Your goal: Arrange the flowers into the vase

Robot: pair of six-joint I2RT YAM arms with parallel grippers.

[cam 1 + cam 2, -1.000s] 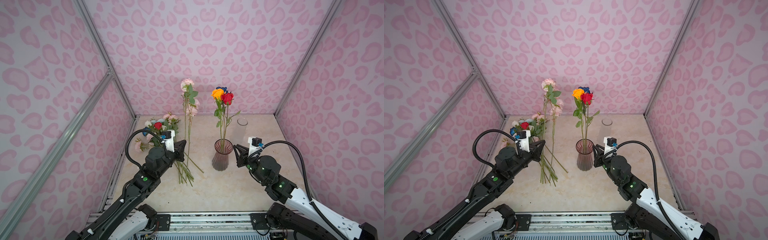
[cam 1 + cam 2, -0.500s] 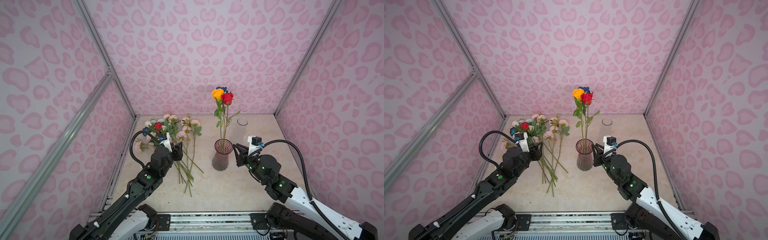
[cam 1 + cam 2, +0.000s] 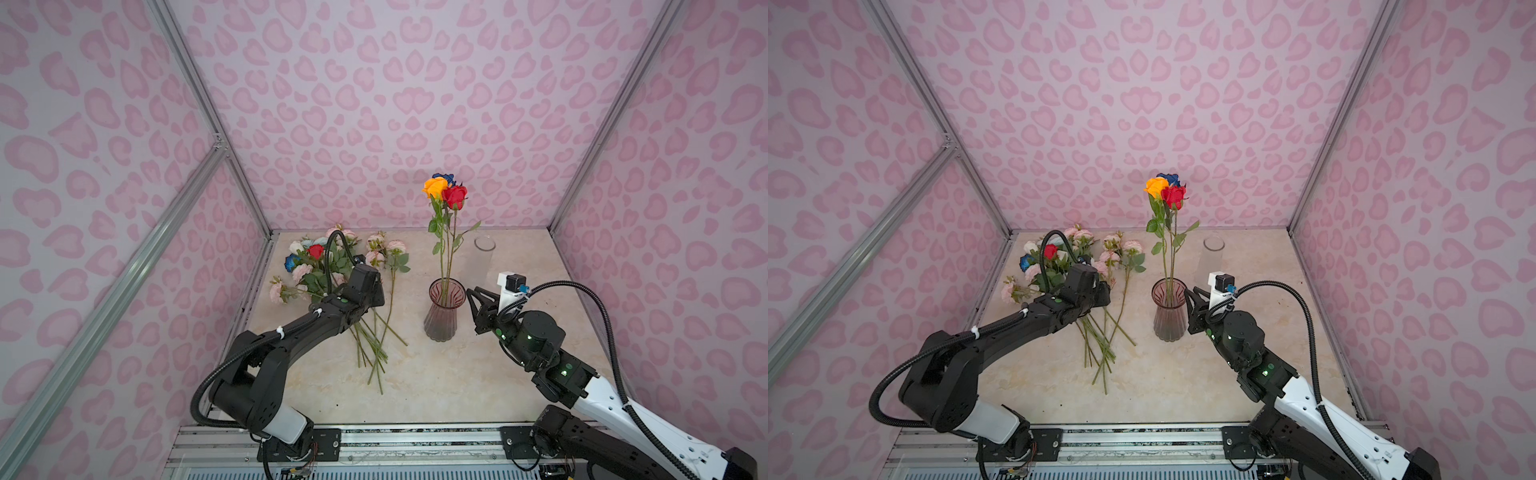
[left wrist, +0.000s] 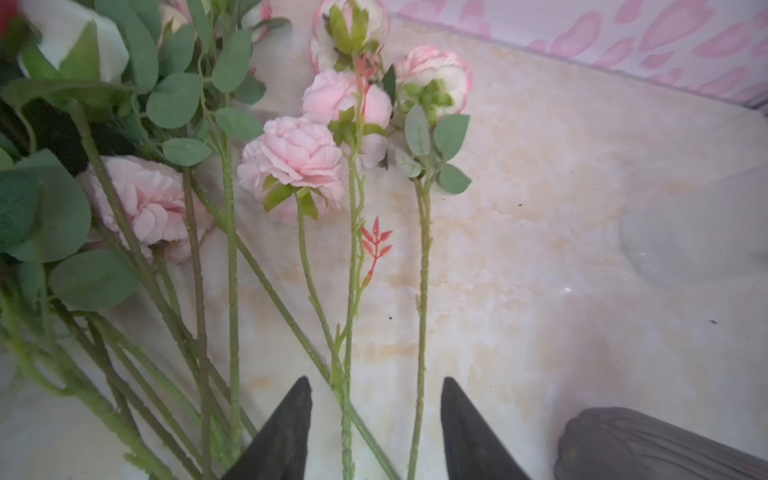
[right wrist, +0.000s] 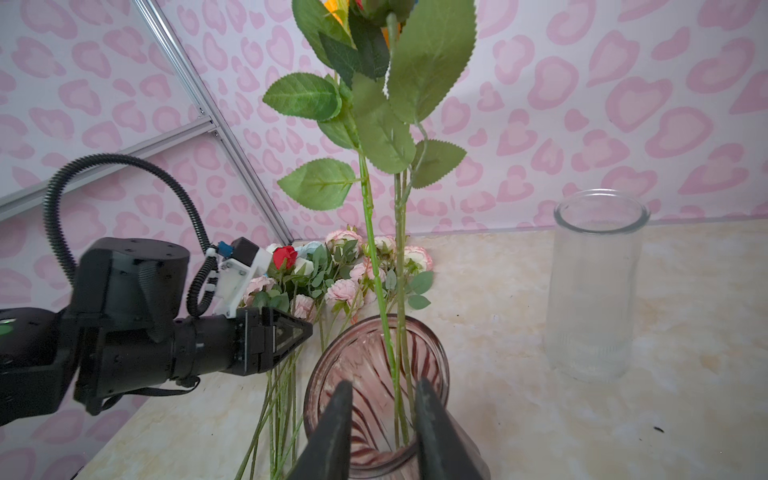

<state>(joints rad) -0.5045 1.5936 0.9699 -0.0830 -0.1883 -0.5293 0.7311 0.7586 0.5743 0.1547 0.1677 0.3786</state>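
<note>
A ribbed purple glass vase (image 3: pixel 439 320) (image 3: pixel 1169 322) (image 5: pixel 374 357) stands mid-table with three flowers upright in it: orange (image 3: pixel 434 188), red (image 3: pixel 455 196) and dark blue (image 3: pixel 444 178) heads. The other flowers (image 3: pixel 328 266) (image 3: pixel 1059 262) lie in a pile at the back left, stems fanned toward the front. My left gripper (image 4: pixel 376 381) (image 5: pixel 307 331) is open and low over those stems; two or three thin stems of a pink-headed spray (image 4: pixel 295 160) lie between its fingers (image 4: pixel 291 428). My right gripper (image 5: pixel 384 384) (image 3: pixel 472 296) is open a little, level with the vase rim on its right side, holding nothing.
A clear glass jar (image 3: pixel 485 243) (image 5: pixel 594 291) stands behind and right of the vase. Pink patterned walls close in the back and both sides, and a metal rail (image 3: pixel 374 440) runs along the front edge.
A second ago my left gripper held a pink spray upright; it opened, the spray fell onto the table beside the pile, and the arm came down over the stems. My right jaws widened slightly.
</note>
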